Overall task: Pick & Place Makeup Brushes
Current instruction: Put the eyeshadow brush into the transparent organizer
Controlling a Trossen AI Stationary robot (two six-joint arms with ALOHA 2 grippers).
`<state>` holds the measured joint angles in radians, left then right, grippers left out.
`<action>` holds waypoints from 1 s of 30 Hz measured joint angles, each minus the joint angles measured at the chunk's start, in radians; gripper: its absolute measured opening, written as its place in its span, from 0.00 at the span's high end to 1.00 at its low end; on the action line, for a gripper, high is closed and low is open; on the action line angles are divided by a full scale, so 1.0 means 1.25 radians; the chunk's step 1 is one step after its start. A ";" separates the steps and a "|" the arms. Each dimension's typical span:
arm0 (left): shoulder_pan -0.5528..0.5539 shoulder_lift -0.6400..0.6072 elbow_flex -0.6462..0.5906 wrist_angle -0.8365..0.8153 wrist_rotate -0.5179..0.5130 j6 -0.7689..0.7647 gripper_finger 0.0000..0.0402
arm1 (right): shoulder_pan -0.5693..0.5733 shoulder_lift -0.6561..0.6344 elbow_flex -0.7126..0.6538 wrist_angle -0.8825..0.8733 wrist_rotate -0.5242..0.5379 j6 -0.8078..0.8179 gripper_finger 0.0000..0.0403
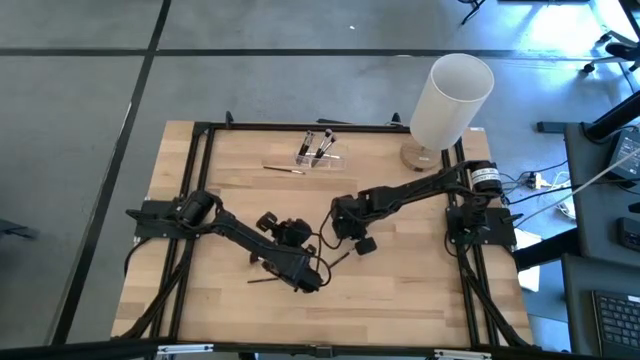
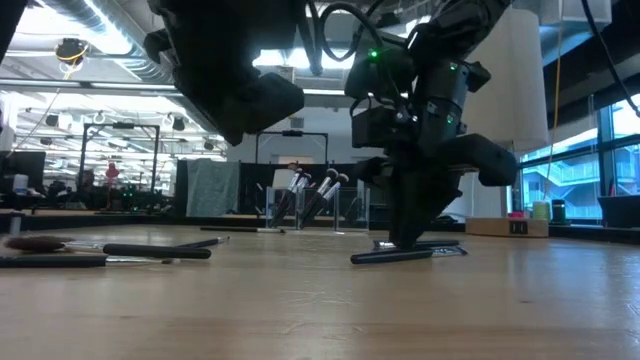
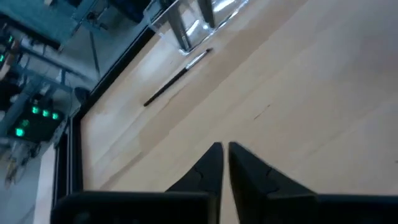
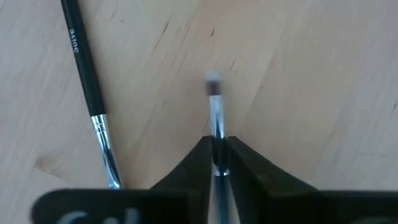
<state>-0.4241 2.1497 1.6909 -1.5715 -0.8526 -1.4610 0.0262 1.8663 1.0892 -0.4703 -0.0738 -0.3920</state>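
Note:
My right gripper [image 4: 217, 160] is down at the table's middle [image 1: 350, 235], closing on a thin makeup brush [image 4: 215, 112] with a silvery ferrule and a small dark tip. A second brush [image 4: 87, 81] with a dark handle lies on the wood beside it. My left gripper [image 3: 225, 152] is shut and empty above the near middle of the table [image 1: 308, 280]. A clear holder [image 1: 318, 150] at the far middle has several brushes standing in it. One more brush [image 1: 283, 169] lies flat in front of the holder. Other brushes [image 2: 100, 250] lie on the table at the left of the low view. My right gripper has the brush's silvery ferrule [image 4: 216, 134] between its two fingertips. The fingers come from above, pointing down to the table top [image 2: 405, 240]. The bristle end [image 4: 212, 84] sticks out past the fingers. The brush still lies on the wood.
A tall white cylinder [image 1: 450, 95] stands on a round wooden base at the far right corner. A black frame [image 1: 200, 135] runs round the tabletop. Black cables hang near both grippers. Bare wood lies along the near edge.

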 joint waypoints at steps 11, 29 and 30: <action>0.095 -0.023 0.000 0.000 0.031 0.139 0.95 | -0.012 0.001 0.005 0.002 -0.001 0.138 0.92; 0.040 -0.034 -0.280 0.125 0.140 -0.078 0.95 | -0.261 -0.340 -0.139 0.345 -0.052 0.252 0.92; 0.039 -0.034 -0.287 0.143 0.140 -0.078 0.95 | -0.271 -0.348 -0.146 0.402 -0.037 0.252 0.92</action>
<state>-0.3758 2.1078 1.3317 -1.3928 -0.6777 -1.5579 -0.3127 1.4318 0.9064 0.0322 -0.1195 -0.0765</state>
